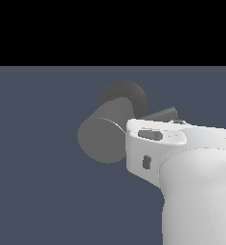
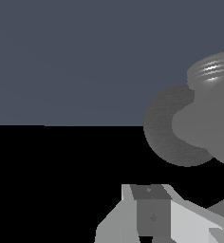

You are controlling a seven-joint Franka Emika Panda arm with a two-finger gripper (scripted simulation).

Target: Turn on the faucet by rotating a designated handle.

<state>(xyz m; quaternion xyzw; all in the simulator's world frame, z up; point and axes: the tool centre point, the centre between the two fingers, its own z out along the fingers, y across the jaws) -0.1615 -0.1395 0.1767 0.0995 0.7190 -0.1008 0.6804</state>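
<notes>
The faucet [image 1: 103, 136] is a thick matte grey cylinder with its flat round end toward the exterior view's left, on a dark rough rounded base [image 1: 129, 95]. The handle [image 1: 163, 115], a thin grey rod, sticks out toward the exterior view's right, and my hand partly hides it. My white gripper [image 1: 153, 143] is close in front of the handle, right beside the cylinder. Its fingers are hidden in the exterior view. In the wrist view both fingers show, closed together, with the dark base [image 2: 166, 128] and the grey body [image 2: 209, 123] beyond them. I cannot tell whether anything is touching.
My white arm [image 1: 201, 191] fills the lower part of the exterior view's right. A flat blue-grey floor [image 1: 38, 167] lies all around the faucet.
</notes>
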